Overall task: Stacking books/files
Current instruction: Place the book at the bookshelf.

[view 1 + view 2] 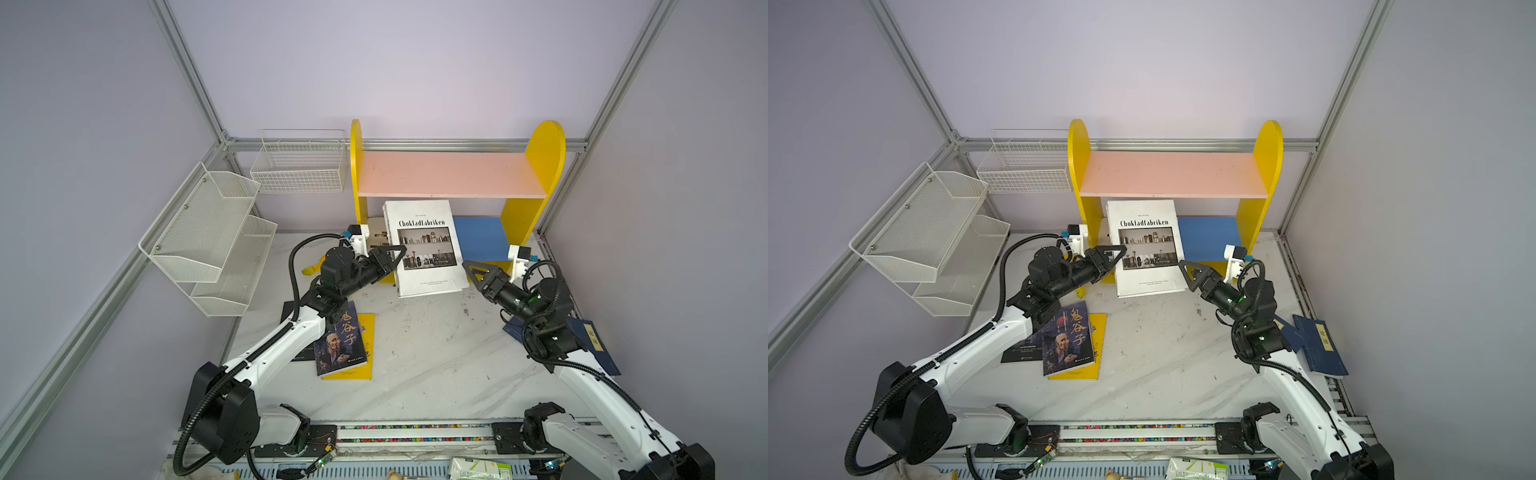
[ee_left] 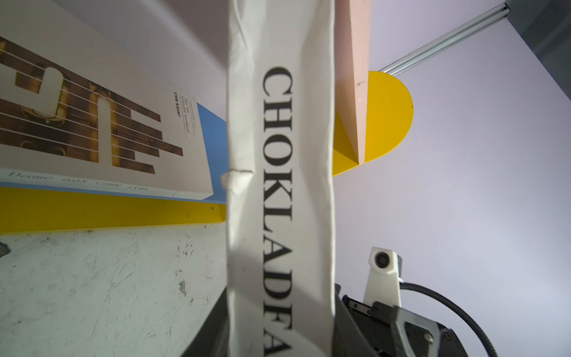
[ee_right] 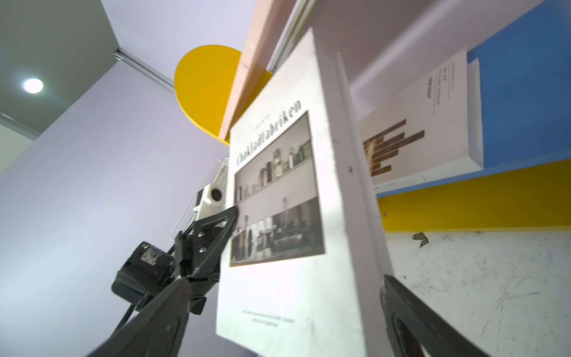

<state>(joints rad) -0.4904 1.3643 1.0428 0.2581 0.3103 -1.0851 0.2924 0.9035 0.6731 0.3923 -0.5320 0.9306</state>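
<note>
White hardcover book (image 1: 426,249), grey shelf photograph, titled "Chokladfabriken", spine reading "CHOKLADFA", held upright, pinched by the left gripper (image 1: 397,255); right gripper (image 1: 471,274) fingers spread wide around its edge.

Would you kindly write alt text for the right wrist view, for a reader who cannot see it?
A large white book titled Chokladfabriken is upright in the middle, the left hand clamped on its far edge and the right hand open at its near edge. Behind it a pale book lies on the blue shelf of a yellow unit.

Chokladfabriken book (image 1: 428,249) before shelf (image 1: 449,174)
</note>
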